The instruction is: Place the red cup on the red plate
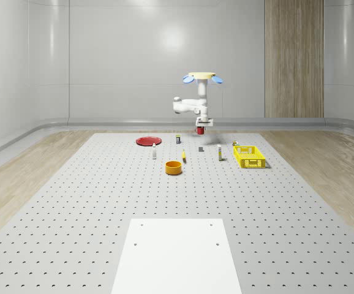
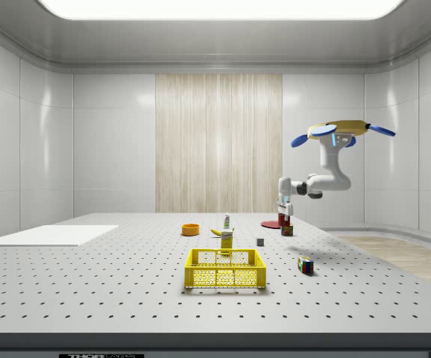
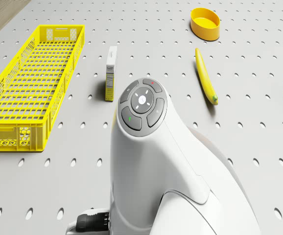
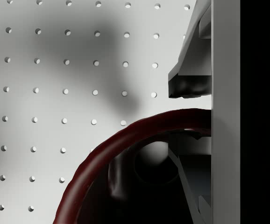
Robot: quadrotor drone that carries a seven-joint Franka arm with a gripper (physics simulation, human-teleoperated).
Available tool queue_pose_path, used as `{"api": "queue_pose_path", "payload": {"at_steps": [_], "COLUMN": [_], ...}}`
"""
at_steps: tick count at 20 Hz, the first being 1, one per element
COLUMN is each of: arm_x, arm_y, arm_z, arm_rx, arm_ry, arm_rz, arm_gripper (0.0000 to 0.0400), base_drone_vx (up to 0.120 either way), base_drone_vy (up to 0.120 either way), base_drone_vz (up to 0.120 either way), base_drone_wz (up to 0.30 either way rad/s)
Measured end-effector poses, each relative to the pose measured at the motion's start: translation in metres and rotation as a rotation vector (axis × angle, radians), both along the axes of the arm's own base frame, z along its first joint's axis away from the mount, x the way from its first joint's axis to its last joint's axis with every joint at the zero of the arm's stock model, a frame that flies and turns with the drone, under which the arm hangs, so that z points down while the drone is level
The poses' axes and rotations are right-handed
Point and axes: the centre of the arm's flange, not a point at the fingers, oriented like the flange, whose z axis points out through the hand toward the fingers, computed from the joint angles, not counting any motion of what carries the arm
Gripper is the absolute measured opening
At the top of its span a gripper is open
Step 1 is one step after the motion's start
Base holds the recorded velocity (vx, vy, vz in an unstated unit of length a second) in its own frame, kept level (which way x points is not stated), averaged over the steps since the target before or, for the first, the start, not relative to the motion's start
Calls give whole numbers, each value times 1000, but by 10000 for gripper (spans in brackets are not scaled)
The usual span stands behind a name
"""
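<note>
Working across the whole-scene view from its left, we see the red plate lying flat on the perforated table, nothing on it. Next comes the orange bowl, which looks empty, with a banana beside it. Further right our drone hovers over the table's far part, arm bent down, and our gripper grips the red cup clear of the surface, well apart from the plate. In the wrist view the cup's rim sits pinched between our fingers, its inside dark. Rightmost stands the yellow basket, with nothing visible inside.
</note>
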Motion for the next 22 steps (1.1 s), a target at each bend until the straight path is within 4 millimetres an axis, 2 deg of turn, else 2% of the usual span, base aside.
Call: {"api": "queue_pose_path", "payload": {"at_steps": [2, 22], "arm_x": [0, 0], "arm_y": [0, 0], "arm_z": [0, 0], "arm_rx": [0, 0], "arm_ry": [0, 0], "arm_rz": [-1, -4], "arm_gripper": [100, 100], "base_drone_vx": [0, 0], "base_drone_vy": [-120, -120], "base_drone_vz": [80, 0], "base_drone_wz": [0, 0]}}
